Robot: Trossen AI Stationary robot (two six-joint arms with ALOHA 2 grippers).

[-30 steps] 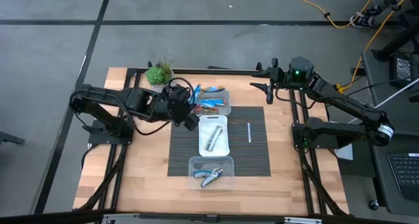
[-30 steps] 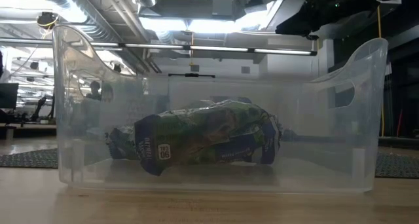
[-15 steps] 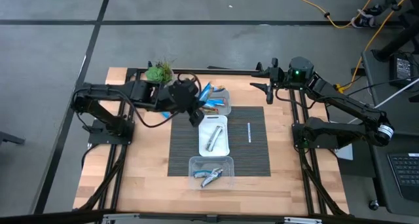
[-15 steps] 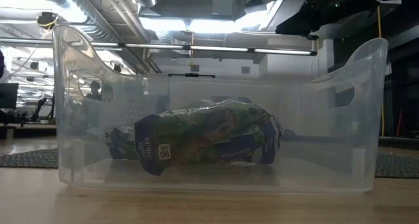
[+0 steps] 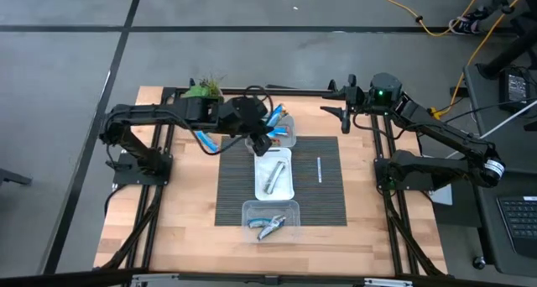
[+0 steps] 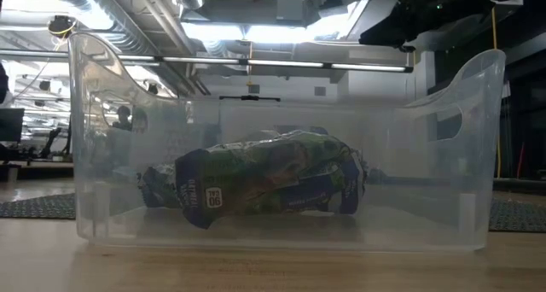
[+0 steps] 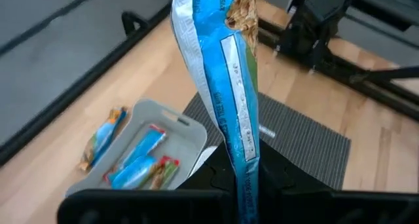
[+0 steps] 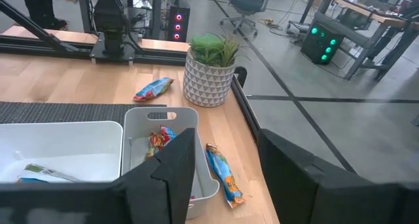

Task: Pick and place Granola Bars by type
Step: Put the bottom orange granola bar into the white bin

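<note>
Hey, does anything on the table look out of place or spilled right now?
Yes. Two granola bars lie loose on the wood outside the tubs: one beside the potted plant, another beside the grey tub. The left gripper holds a blue bar.

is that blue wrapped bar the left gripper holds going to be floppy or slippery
Probably fairly stiff: the blue bar stands straight up from the left gripper without drooping. Its glossy wrapper looks slick, so it may slide. It seems light, since a pinch at one end holds it.
</note>
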